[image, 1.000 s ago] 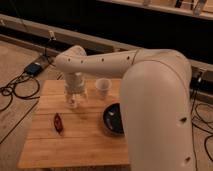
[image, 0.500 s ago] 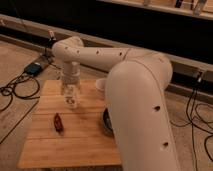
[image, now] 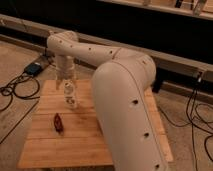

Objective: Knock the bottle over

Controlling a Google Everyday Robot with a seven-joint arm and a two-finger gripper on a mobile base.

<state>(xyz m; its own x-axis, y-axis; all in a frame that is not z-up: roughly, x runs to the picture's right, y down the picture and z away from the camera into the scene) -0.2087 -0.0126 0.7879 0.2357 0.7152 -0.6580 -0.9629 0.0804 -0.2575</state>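
The bottle (image: pixel 70 96) is small, clear and whitish. It stands upright on the left part of the wooden table (image: pixel 75 145). My gripper (image: pixel 67 80) hangs straight down from the white arm (image: pixel 120 85), right above the bottle's top and touching or nearly touching it. The bulky arm fills the middle and right of the camera view.
A small dark red object (image: pixel 58 123) lies on the table in front of the bottle, to its left. The arm hides the table's right half. Black cables (image: pixel 12 92) and a blue box (image: pixel 34 67) lie on the floor at left. A dark wall with a rail (image: pixel 175 60) runs behind.
The arm has swung to the left and now hides the white cup and the dark bowl. The gripper stays over the bottle, which still stands.
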